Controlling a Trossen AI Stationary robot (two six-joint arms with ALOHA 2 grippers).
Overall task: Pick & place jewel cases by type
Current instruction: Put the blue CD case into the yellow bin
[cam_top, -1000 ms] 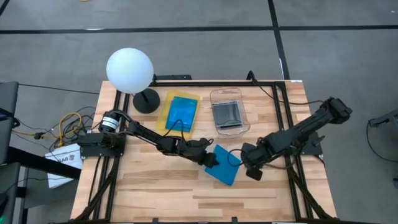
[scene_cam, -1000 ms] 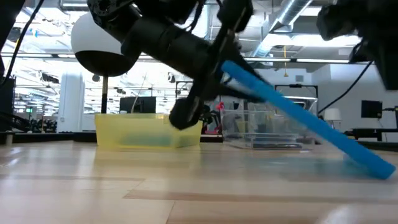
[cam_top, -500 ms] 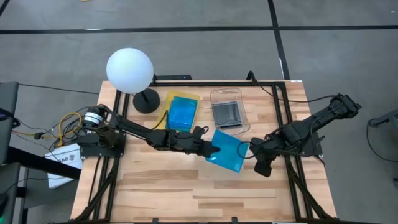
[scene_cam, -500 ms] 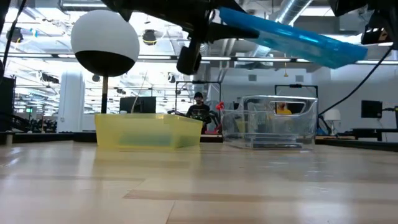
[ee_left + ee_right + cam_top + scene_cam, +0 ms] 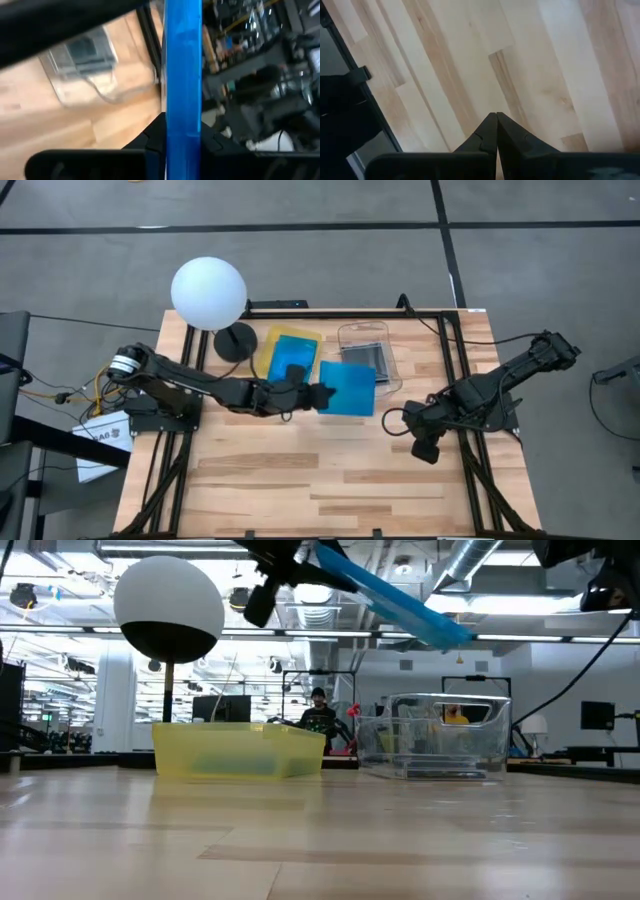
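With our left gripper (image 5: 312, 396) fingers clamped on a blue jewel case (image 5: 347, 388) held high, we should carry it level over the yellow tray (image 5: 268, 350) near the table's far edge, while the right gripper (image 5: 424, 450) fingers rest together.

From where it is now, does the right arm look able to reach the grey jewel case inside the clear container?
Probably yes. The right gripper, shut and empty, hovers over bare wood. The clear container has an open top, but the blue jewel case held by the left gripper hangs partly above the grey jewel case.

left arm lifted blue jewel case (image 5: 347, 388) toward yellow tray (image 5: 266, 352).
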